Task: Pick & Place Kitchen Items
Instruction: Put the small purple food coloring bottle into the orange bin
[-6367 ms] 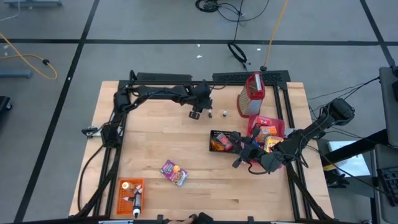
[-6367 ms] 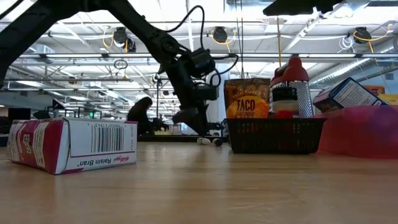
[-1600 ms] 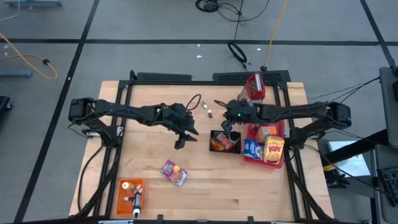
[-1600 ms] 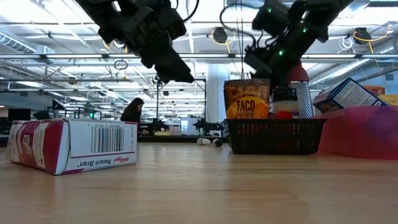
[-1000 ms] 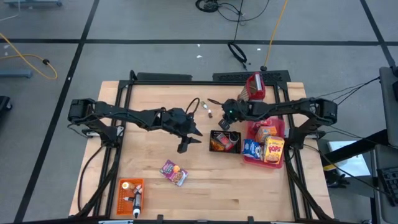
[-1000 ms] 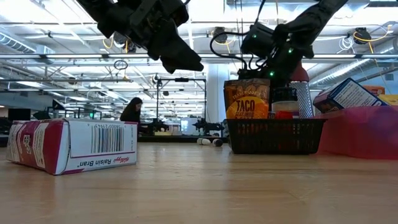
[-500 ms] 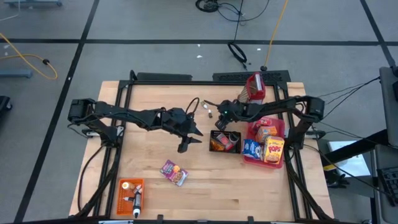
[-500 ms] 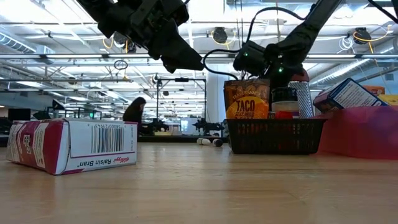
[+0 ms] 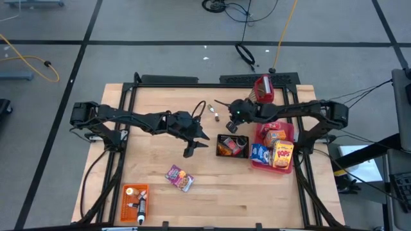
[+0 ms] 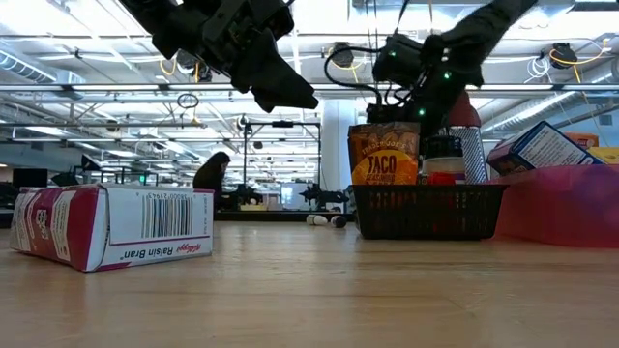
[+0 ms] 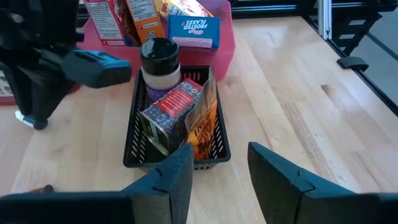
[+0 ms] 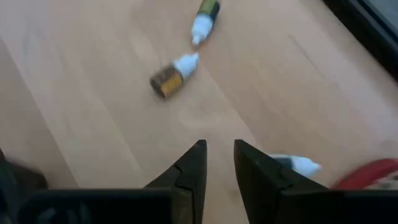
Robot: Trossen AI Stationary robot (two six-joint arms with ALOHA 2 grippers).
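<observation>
**Right arm hovers by the small bottles while the left arm hangs mid-surface**

Since half a second ago the right end effector (image 9: 231, 125) has slid a little to the right, still over the bare wood by the small bottles, just behind the black mesh basket (image 9: 221, 138); the left arm has not budged. Seen from its own wrist, the right fingers (image 12: 191, 163) stand only a narrow gap apart with nothing between them, above bare wood, and two tiny white-capped bottles (image 12: 174, 71) lie just beyond, end to end but not quite touching.

Out in the middle of the surface (image 9: 154, 192), the left end effector (image 9: 191, 149) hangs in the air left of the basket, its fingers (image 11: 180, 177) parted and empty, pointing at the basket. Inside the basket stand a dark-lidded jar (image 11: 158, 65), a purple-and-red packet (image 11: 174, 109) leaning against it, and an orange taco packet (image 10: 385, 155).

To the right of the basket sits the red tray (image 9: 292, 131), packed with a blue Frosted Flakes box (image 9: 259, 153), a yellow Pops box (image 9: 283, 155) and an orange box (image 9: 276, 136). At the far edge, behind the tray, stands a red-topped grater (image 9: 262, 90).

Nearer, a purple Raisin Bran box (image 9: 179, 177) lies flat on the wood, well apart from both arms, and an orange crate (image 9: 135, 202) sits at the near left corner
</observation>
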